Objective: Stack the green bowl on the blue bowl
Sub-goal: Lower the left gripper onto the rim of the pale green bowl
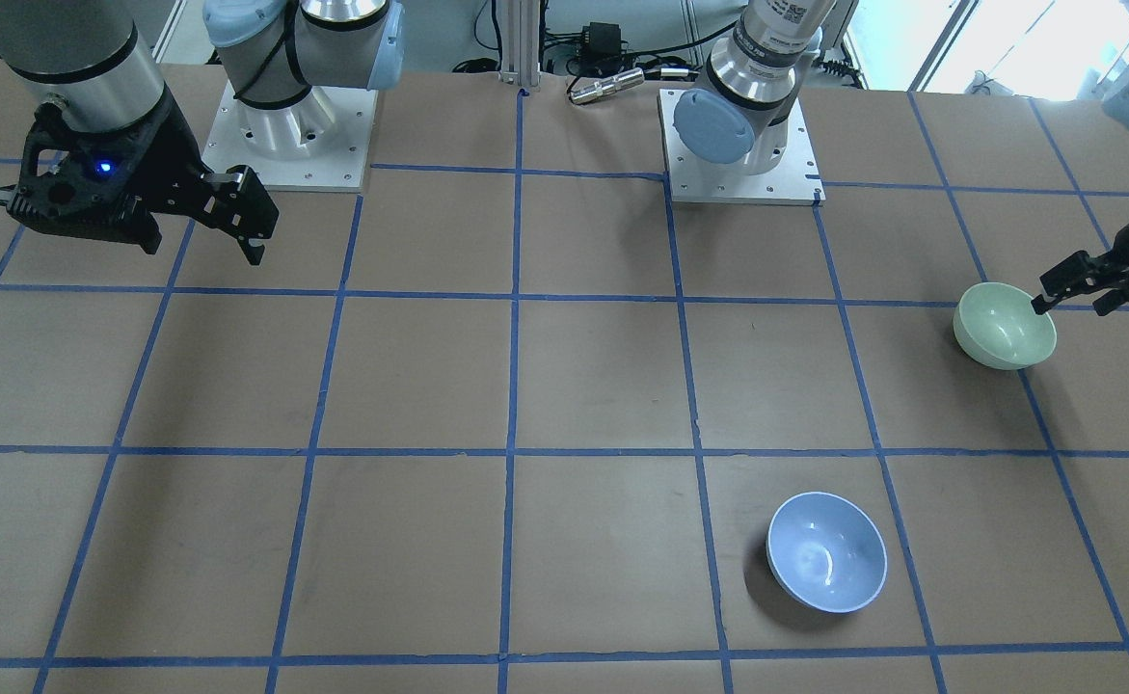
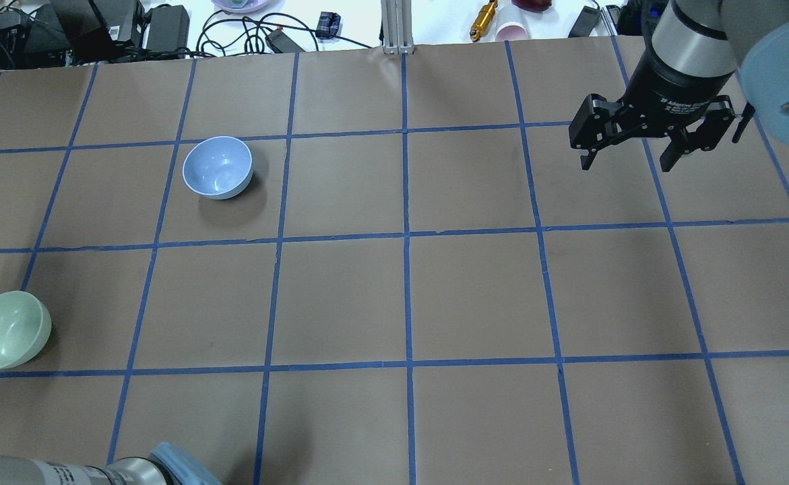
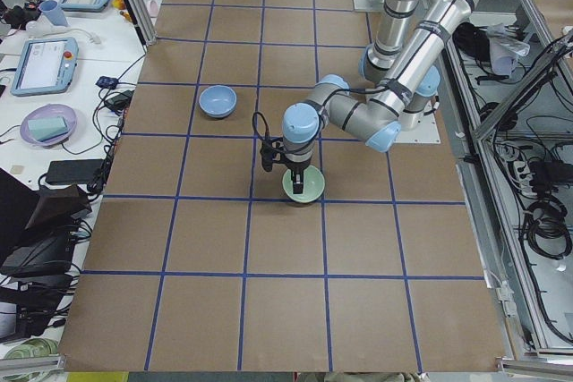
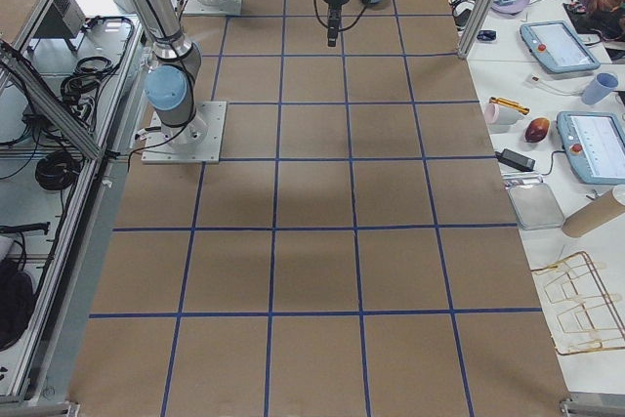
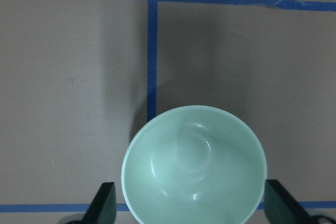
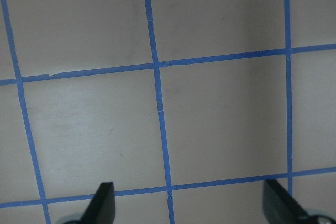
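Green bowl (image 5: 194, 156), seemingly under left hand (image 5: 190, 188)

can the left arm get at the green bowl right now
Probably yes. The left gripper hangs open just over the green bowl, its fingers showing on either side of it in the wrist view, and nothing lies between them.

Green bowl (image 1: 1005, 326), blue bowl (image 1: 826, 551): glossy, smooth, highlights inside. Table (image 1: 603, 376): matt brown paper-like cover, blue tape (image 1: 512, 386) grid. Base plate (image 1: 333, 159), upper left: bare metal.
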Available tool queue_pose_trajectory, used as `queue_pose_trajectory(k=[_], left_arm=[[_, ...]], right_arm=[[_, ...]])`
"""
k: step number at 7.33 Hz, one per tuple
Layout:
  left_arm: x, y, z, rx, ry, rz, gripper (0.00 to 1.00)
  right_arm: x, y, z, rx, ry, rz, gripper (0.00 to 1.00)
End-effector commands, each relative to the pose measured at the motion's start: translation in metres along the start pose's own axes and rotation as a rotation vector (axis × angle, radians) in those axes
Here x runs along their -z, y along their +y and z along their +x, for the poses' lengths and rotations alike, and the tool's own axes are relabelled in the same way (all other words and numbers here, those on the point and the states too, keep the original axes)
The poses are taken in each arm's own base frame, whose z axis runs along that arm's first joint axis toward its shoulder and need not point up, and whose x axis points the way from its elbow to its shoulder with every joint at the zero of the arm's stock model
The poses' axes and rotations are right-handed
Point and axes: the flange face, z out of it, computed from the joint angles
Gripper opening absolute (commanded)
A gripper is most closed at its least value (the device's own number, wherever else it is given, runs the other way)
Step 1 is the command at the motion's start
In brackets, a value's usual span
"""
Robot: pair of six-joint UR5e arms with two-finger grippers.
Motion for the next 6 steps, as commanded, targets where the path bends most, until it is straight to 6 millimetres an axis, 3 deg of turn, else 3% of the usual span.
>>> queue_pose_trajectory(k=[1,6], left_arm=[[-0.030,0.014,-0.037,-0.032,0.054,0.029,1.00],[-0.071,0.018,-0.051,-0.121,0.135,0.021,1.00]], right_arm=[[0.000,0.000,0.000,0.000,0.000,0.000,1.00],[0.000,0.000,0.000,0.000,0.000,0.000,1.00]])
